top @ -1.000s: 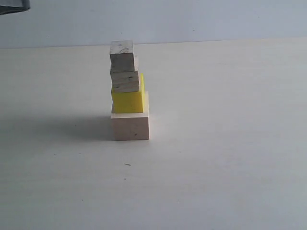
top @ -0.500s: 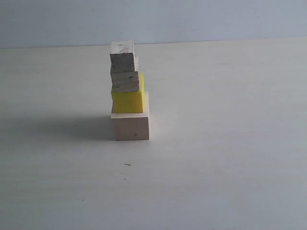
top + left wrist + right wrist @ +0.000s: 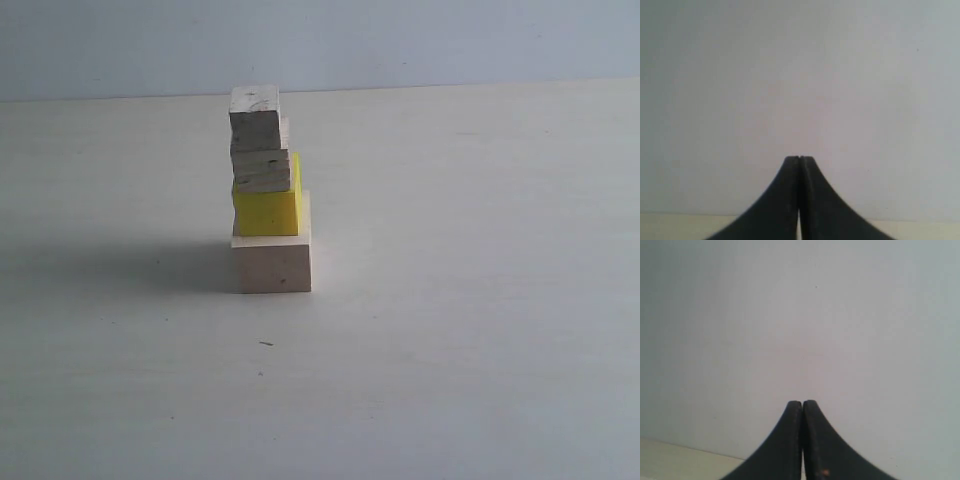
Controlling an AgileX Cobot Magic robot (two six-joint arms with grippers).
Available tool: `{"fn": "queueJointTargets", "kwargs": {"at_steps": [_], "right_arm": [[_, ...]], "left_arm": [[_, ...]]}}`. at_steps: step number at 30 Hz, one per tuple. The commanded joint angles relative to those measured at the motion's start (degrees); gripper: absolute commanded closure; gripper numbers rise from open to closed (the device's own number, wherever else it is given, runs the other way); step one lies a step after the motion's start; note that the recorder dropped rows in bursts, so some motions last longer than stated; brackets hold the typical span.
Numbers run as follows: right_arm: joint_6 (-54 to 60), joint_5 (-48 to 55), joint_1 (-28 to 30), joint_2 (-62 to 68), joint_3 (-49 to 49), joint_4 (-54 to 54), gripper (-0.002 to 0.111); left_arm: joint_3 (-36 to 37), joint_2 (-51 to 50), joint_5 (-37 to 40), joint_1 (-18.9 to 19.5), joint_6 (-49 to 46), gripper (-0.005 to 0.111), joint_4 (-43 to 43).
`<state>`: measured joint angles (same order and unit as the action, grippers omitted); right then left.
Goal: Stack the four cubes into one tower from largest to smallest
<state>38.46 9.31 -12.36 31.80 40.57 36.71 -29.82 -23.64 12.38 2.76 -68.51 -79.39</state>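
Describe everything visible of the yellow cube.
The yellow cube is bright, plain-faced and upright, second from the bottom of the tower. It rests on the larger pale wooden base cube, set toward that cube's left in the exterior view. A smaller grainy wooden cube sits on it. Nothing else touches it.

Counter (image 3: 480, 300): pale off-white, matte, flat, and it meets a light grey wall along its far edge. Only one item sits directly on it, the pale wood cube (image 3: 272, 262), left of centre, flat on its base and square. The cube's soft shadow (image 3: 130, 265) falls across the counter to its left. There's a small dark speck (image 3: 265, 343) on the surface just in front of the cube, not touching it.
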Motion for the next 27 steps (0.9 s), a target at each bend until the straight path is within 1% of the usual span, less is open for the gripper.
{"fn": "queueJointTargets", "kwargs": {"at_steps": [1, 9, 12, 14, 15, 18, 20, 23, 25, 27], "right_arm": [[-0.1, 0.3, 0.2, -0.4, -0.3, -0.1, 0.108], [-0.1, 0.3, 0.2, -0.4, -0.3, -0.1, 0.108], [-0.1, 0.3, 0.2, -0.4, -0.3, -0.1, 0.108], [-0.1, 0.3, 0.2, -0.4, -0.3, -0.1, 0.108], [-0.1, 0.3, 0.2, -0.4, -0.3, -0.1, 0.108], [-0.1, 0.3, 0.2, -0.4, -0.3, -0.1, 0.108], [-0.1, 0.3, 0.2, -0.4, -0.3, -0.1, 0.108], [-0.1, 0.3, 0.2, -0.4, -0.3, -0.1, 0.108], [-0.1, 0.3, 0.2, -0.4, -0.3, -0.1, 0.108], [-0.1, 0.3, 0.2, -0.4, -0.3, -0.1, 0.108]], "left_arm": [[0.3, 0.4, -0.6, 0.1, -0.1, 0.107, -0.7], [0.3, 1.1, -0.6, -0.3, -0.1, 0.107, -0.7], [0.3, 4.4, -0.6, -0.6, -0.1, 0.107, -0.7], [0.3, 9.8, -0.8, -0.6, -0.1, 0.107, -0.6], [0.3, 10.7, -0.8, -0.6, -0.1, 0.107, 0.0], [0.3, 13.1, -0.7, -0.6, -0.1, 0.107, 7.7], [0.4, 13.1, -0.7, -0.6, -0.1, 0.107, 10.5], [2.3, 13.2, -0.5, -0.6, 0.5, 0.107, 11.4], [4.4, 14.1, -0.5, -0.6, 5.3, 0.107, 15.9], [6.9, 15.6, -0.5, -0.6, 16.4, 0.107, 26.0]]}}
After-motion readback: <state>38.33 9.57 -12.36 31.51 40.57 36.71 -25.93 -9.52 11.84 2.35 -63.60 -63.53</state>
